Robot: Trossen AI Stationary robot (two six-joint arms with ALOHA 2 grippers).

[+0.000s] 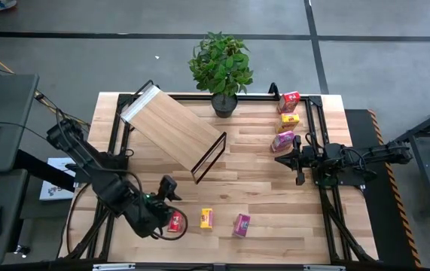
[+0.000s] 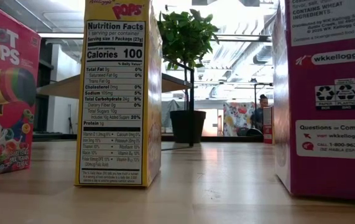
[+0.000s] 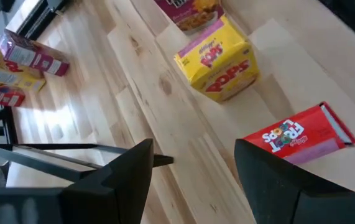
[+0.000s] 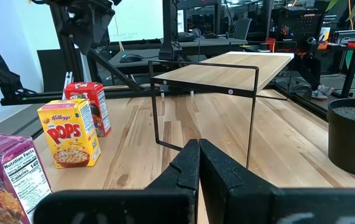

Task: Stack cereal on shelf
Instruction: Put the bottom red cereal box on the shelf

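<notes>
Dark fingers partly open on the left gripper (image 1: 175, 211), hovering at the table's (image 1: 267, 196) front-left area, right by a red cereal box (image 1: 175, 221) and not gripping it! Yellow box (image 1: 206, 218) and magenta box (image 1: 242, 223) sit alongside, along the front edge. Right gripper (image 1: 284, 159), pinched closed on nothing, waits near the right edge beside three more boxes (image 1: 288, 119). Slanted wooden shelf (image 1: 171, 126) stands back-left, beside a potted plant (image 1: 221, 69).

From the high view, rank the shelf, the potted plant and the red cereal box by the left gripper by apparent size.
1. The shelf, clearly largest.
2. The potted plant, its foliage well short of the board's spread.
3. The red cereal box at the left gripper, by far the smallest.
</notes>
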